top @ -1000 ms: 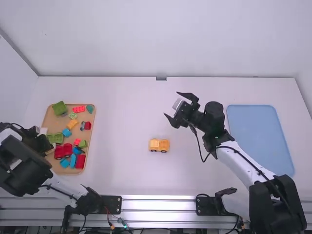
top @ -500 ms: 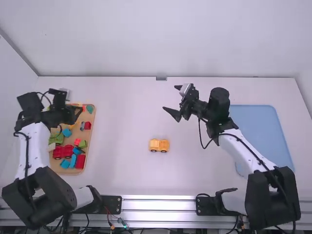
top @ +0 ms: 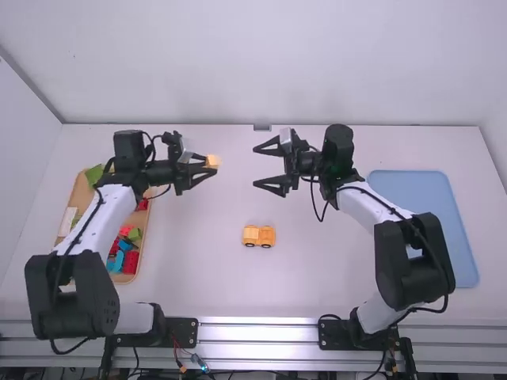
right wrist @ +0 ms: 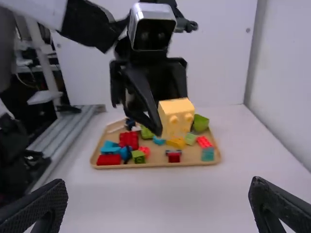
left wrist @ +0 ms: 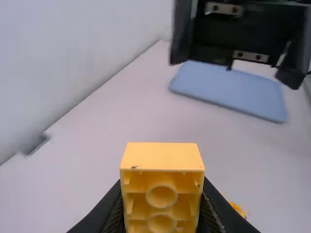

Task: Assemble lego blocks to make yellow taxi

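Standing on the surface [top: 198, 281], the taxi [top: 259, 236] seemed built low down but lacking its top. Beyond it, leftward, the left hand [top: 212, 165] gripped a yellow block [left wrist: 163, 158], likely left to fit; straight beyond it, the right hand [top: 254, 166] was empty, spread wide.

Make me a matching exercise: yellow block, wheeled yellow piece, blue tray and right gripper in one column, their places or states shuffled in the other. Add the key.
1. Yellow block
2. Wheeled yellow piece
3. Blue tray
4. Right gripper

A. Open and empty
B. Flat on the table's right side
C. Held by the left gripper
D. On the table, near its middle

Pairs: 1-C, 2-D, 3-B, 4-A
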`<control>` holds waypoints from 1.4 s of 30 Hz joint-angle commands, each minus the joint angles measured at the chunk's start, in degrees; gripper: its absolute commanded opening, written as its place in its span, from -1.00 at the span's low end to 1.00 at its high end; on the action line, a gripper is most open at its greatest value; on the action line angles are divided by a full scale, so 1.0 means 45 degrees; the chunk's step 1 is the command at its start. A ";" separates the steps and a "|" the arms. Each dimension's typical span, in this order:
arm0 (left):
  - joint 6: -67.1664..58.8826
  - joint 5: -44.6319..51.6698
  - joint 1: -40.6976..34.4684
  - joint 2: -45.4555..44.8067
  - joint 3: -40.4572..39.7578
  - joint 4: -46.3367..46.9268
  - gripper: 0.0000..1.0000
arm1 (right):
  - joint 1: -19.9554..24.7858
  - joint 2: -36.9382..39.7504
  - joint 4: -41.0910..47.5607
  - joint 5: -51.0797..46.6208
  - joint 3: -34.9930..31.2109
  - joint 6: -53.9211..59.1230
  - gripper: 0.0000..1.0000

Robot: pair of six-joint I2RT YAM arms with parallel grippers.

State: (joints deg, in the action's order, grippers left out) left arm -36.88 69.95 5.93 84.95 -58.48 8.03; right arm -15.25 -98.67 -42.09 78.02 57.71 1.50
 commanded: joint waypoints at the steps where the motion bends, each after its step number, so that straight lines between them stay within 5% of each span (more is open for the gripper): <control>1: 0.0656 0.1656 -0.0797 0.0714 0.0199 -0.0753 -0.97 | -0.0223 -0.0155 -0.0398 0.0806 0.0359 -0.1685 0.94; 16: 0.4114 0.2545 -0.2346 0.1749 0.0199 -0.5357 -0.97 | -0.0277 -0.0155 -0.0457 -0.0180 0.0350 -0.1719 0.75; 26: 0.4109 0.2992 -0.2535 0.1744 0.0199 -0.5425 -0.97 | -0.0529 -0.0155 -0.0559 -0.0607 0.0350 -0.1729 0.63; 42: 0.3997 0.2453 -0.3036 0.1744 0.0199 -0.5484 -0.97 | -0.0544 -0.0155 -0.0554 -0.0636 0.0350 -0.2035 0.02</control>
State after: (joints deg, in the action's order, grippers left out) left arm -19.03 80.34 -7.68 92.99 -57.95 -16.38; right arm -17.72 -98.89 -44.36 74.98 57.78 -7.25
